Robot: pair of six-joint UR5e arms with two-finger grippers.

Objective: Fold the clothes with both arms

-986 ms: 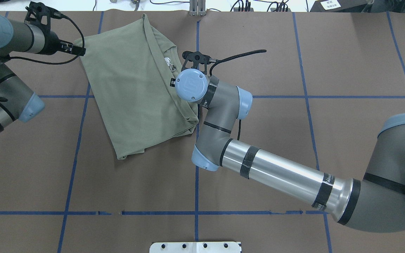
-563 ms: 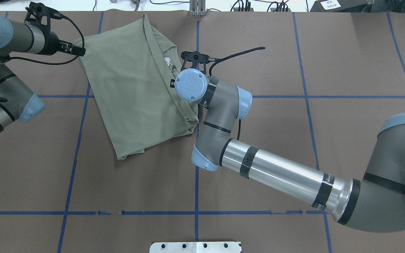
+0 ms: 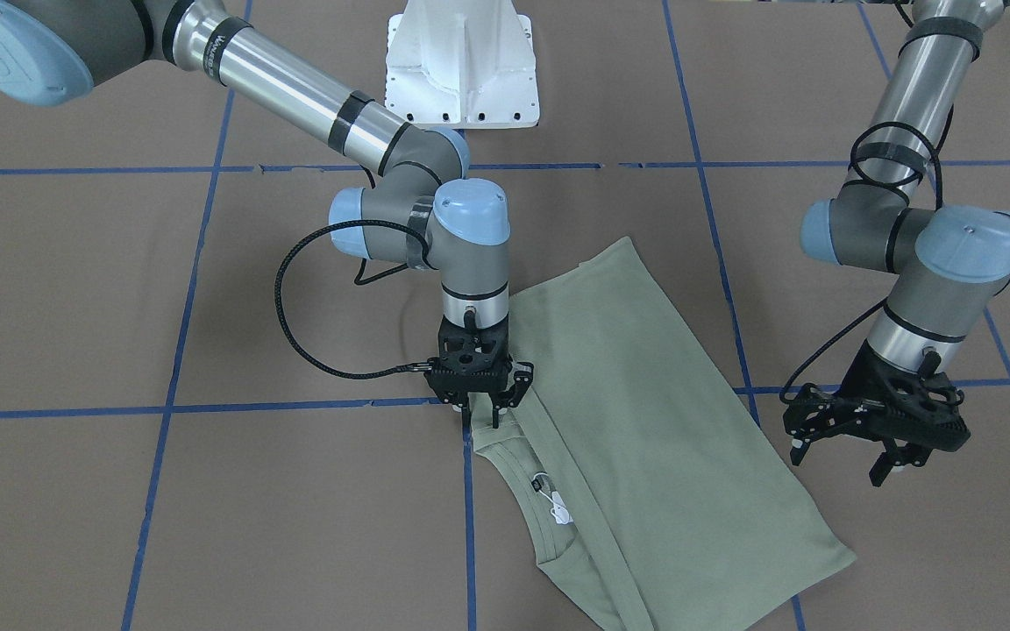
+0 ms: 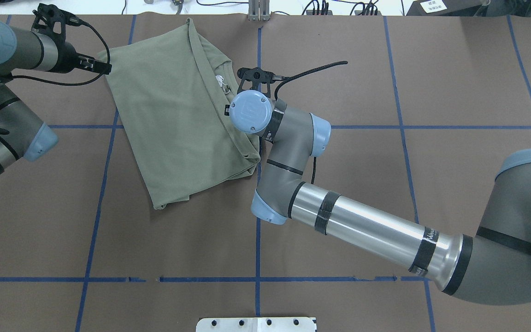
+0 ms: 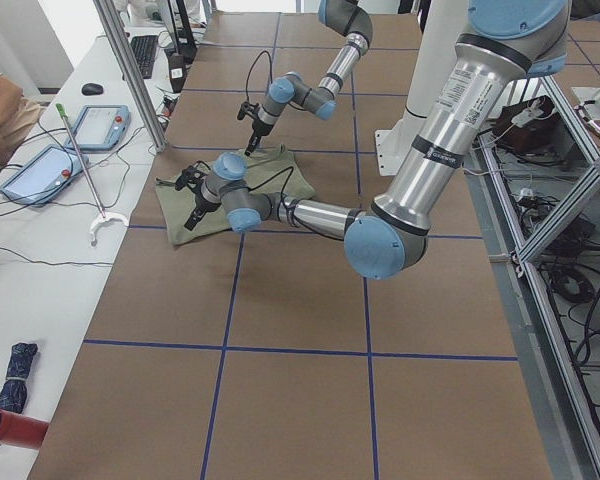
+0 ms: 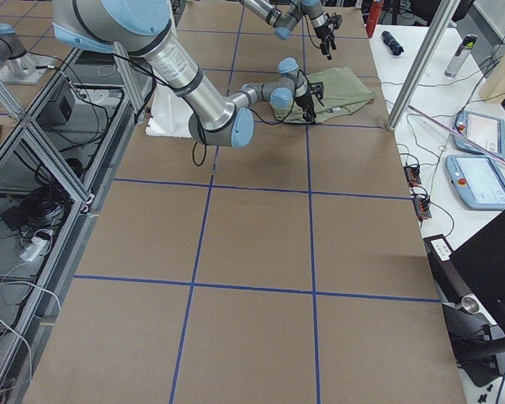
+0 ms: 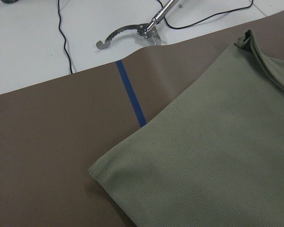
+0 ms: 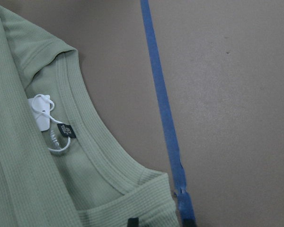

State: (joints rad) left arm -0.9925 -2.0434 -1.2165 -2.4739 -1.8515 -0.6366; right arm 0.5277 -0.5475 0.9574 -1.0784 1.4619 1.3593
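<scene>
An olive green shirt (image 4: 173, 110) lies folded on the brown table, collar and white tag (image 8: 43, 116) facing the right arm. It also shows in the front view (image 3: 654, 421). My right gripper (image 3: 482, 419) points down at a slant with its jaws close together, on the shirt's edge beside the collar. One black fingertip (image 8: 132, 222) shows on the fabric there. In the overhead view its own wrist hides it. My left gripper (image 3: 847, 460) is open and empty. It hovers just off the shirt's far left corner (image 7: 97, 168) and also shows in the overhead view (image 4: 107, 67).
The white pedestal base (image 3: 461, 70) stands at the robot's side of the table. Blue tape lines (image 4: 258, 230) cross the brown cover. A metal grabber tool (image 7: 132, 30) lies on the white bench beyond the far edge. Teach pendants (image 6: 480, 135) lie on that bench.
My right wrist has not moved. The left arm and the shirt look unchanged.
</scene>
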